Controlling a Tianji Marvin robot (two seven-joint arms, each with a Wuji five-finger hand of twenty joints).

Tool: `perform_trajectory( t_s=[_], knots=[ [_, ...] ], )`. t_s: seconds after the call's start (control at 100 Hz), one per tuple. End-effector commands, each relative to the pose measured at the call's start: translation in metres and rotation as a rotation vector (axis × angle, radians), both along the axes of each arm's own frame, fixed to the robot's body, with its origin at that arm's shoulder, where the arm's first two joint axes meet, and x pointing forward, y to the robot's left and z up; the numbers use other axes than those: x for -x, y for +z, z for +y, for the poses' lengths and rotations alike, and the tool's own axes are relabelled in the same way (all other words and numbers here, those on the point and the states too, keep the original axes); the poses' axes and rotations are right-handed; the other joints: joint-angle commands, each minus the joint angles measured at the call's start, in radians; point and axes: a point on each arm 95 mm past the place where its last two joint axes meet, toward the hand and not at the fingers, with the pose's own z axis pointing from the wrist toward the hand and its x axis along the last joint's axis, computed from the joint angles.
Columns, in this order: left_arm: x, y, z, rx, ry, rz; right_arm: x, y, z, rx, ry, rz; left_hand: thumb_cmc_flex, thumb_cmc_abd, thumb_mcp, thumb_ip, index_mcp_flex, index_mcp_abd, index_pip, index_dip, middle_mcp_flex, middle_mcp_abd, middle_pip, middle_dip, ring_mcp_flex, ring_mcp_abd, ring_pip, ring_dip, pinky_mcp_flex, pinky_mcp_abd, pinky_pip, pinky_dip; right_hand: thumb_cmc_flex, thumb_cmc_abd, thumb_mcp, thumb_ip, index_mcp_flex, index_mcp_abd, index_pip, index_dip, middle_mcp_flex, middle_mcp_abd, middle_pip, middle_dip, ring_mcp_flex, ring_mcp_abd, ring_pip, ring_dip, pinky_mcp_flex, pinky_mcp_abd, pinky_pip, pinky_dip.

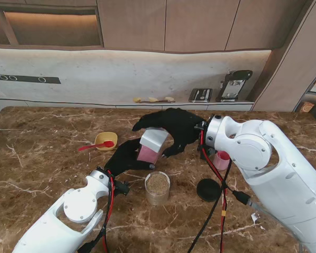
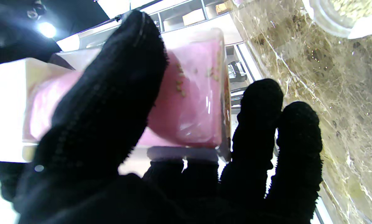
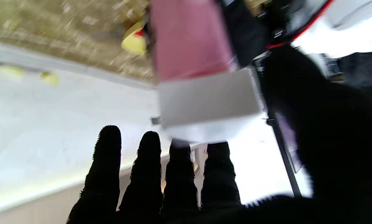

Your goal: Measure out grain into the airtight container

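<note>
**While clamped in the left hand point(image 1: 127, 158), tilted just beyond the glass jar point(image 1: 157, 187)**

Stand view: at centre of frame, holds the pink box point(image 1: 150, 147) off the marble table point(image 1: 42, 174), white cap point(image 1: 155, 137) uppermost and leaning toward the right hand point(image 1: 174, 129). Wraps black fingers round the box's lower part from the left side. Arches the right hand over the cap, fingers curved and spread; cannot tell whether touching. Shows the jar upright nearer to me than the box, filled with grain close to the rim. Shows a black lid point(image 1: 208, 190) flat on the table right of the jar, a pink cup point(image 1: 221, 159) behind the right wrist, and left of centre a yellow bowl point(image 1: 106, 140) with a red spoon point(image 1: 95, 146) resting across it.

Left wrist view: presses the thumb point(image 2: 111, 102) across the box's clear pink wall point(image 2: 192, 102), with other fingertips point(image 2: 260, 102) curled past its end. Reveals a few grains stuck inside the wall and the jar's rim point(image 2: 338, 18) close by.

Right wrist view: blurred. Extends four fingers point(image 3: 105, 174) nearly straight, side by side, two tips close to the cap point(image 3: 207, 99); grip not certain. Shows the pink body point(image 3: 189, 37) beyond it and the bowl point(image 3: 133, 42) farther off.
</note>
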Motion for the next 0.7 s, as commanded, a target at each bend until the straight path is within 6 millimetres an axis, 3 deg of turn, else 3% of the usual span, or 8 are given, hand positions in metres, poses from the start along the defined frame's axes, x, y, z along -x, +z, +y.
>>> perform_trajectory(
  t_s=[0.0, 0.11, 0.18, 0.37, 0.46, 0.56, 0.61, 0.69],
  knots=[
    [0.002, -0.001, -0.002, -0.001, -0.002, 0.000, 0.002, 0.001, -0.001, -0.029, -0.050, -0.010, 0.173, 0.416, 0.380, 0.058, 0.406, -0.193, 0.589, 0.090, 0.181, -0.102, 0.362, 0.061, 0.028, -0.043, 0.029, 0.009, 0.014, 0.013, 0.042, 0.019, -0.115, 0.043, -0.048, -0.005, -0.037, 0.079, -0.013, 0.040, -0.028, 0.026, 0.003, -0.014, -0.024, 0.032, -0.017, -0.020, -0.008, -0.009, -0.031, 0.034],
    [0.001, -0.001, -0.002, -0.002, -0.002, -0.003, 0.006, 0.004, 0.002, -0.031, -0.175, -0.066, 0.173, 0.416, 0.382, 0.058, 0.406, -0.194, 0.589, 0.090, 0.181, -0.102, 0.362, 0.061, 0.029, -0.042, 0.029, 0.012, 0.013, 0.014, 0.042, 0.022, -0.218, 0.177, -0.135, -0.001, 0.021, 0.190, 0.104, 0.143, 0.115, 0.060, 0.070, 0.025, 0.235, 0.059, 0.099, 0.066, 0.149, 0.006, 0.068, 0.074],
    [0.001, -0.001, -0.002, -0.003, -0.002, -0.004, 0.008, 0.006, 0.004, -0.015, -0.227, -0.082, 0.174, 0.414, 0.383, 0.058, 0.406, -0.192, 0.588, 0.089, 0.182, -0.100, 0.362, 0.061, 0.030, -0.039, 0.030, 0.013, 0.014, 0.018, 0.043, 0.024, -0.243, 0.185, -0.138, -0.004, 0.091, 0.200, 0.174, 0.172, 0.219, 0.080, 0.129, 0.062, 0.419, 0.055, 0.245, 0.164, 0.282, 0.032, 0.196, 0.087],
    [0.000, 0.000, -0.004, -0.008, -0.006, -0.010, 0.009, 0.004, 0.009, 0.034, -0.251, -0.057, 0.172, 0.414, 0.382, 0.057, 0.405, -0.194, 0.588, 0.089, 0.181, -0.102, 0.362, 0.062, 0.029, -0.039, 0.031, 0.015, 0.014, 0.018, 0.045, 0.028, -0.277, 0.182, -0.133, -0.009, 0.200, 0.171, 0.256, 0.213, 0.382, 0.065, 0.244, 0.161, 0.633, 0.029, 0.468, 0.283, 0.458, 0.049, 0.459, 0.082],
    [0.000, 0.000, -0.005, -0.004, -0.001, -0.010, 0.009, 0.002, 0.012, 0.051, -0.234, -0.037, 0.172, 0.414, 0.383, 0.056, 0.405, -0.193, 0.588, 0.089, 0.181, -0.100, 0.362, 0.062, 0.029, -0.036, 0.032, 0.017, 0.011, 0.018, 0.046, 0.030, -0.153, 0.153, -0.147, 0.002, 0.241, 0.150, 0.286, 0.231, 0.438, 0.052, 0.268, 0.190, 0.693, 0.017, 0.497, 0.286, 0.512, 0.052, 0.539, 0.034],
    [-0.001, 0.000, -0.005, -0.006, 0.001, -0.013, 0.007, 0.002, 0.015, 0.007, -0.165, -0.007, 0.173, 0.413, 0.382, 0.056, 0.405, -0.194, 0.588, 0.089, 0.181, -0.101, 0.362, 0.063, 0.028, -0.037, 0.032, 0.018, 0.011, 0.017, 0.046, 0.032, 0.199, 0.051, -0.052, 0.034, 0.336, 0.086, 0.340, 0.241, 0.543, 0.020, 0.289, 0.190, 0.730, 0.026, 0.374, 0.215, 0.556, 0.050, 0.494, -0.059],
    [-0.001, 0.001, -0.004, -0.007, 0.003, -0.015, 0.007, 0.003, 0.014, -0.008, -0.106, 0.021, 0.172, 0.415, 0.381, 0.055, 0.404, -0.194, 0.588, 0.089, 0.180, -0.102, 0.362, 0.063, 0.028, -0.036, 0.033, 0.018, 0.010, 0.017, 0.046, 0.033, 0.304, 0.069, 0.008, 0.061, 0.311, 0.044, 0.318, 0.225, 0.494, -0.006, 0.226, 0.149, 0.643, 0.041, 0.202, 0.134, 0.504, 0.030, 0.373, -0.141],
    [-0.001, 0.002, -0.003, -0.005, 0.008, -0.018, 0.007, 0.003, 0.011, -0.037, -0.017, 0.091, 0.172, 0.416, 0.380, 0.055, 0.403, -0.195, 0.588, 0.089, 0.180, -0.104, 0.362, 0.063, 0.028, -0.036, 0.033, 0.019, 0.010, 0.015, 0.047, 0.034, 0.347, 0.065, 0.065, 0.071, 0.214, -0.025, 0.200, 0.157, 0.281, -0.035, 0.076, 0.037, 0.302, 0.086, -0.057, -0.025, 0.251, 0.038, 0.058, -0.297]
  ],
)
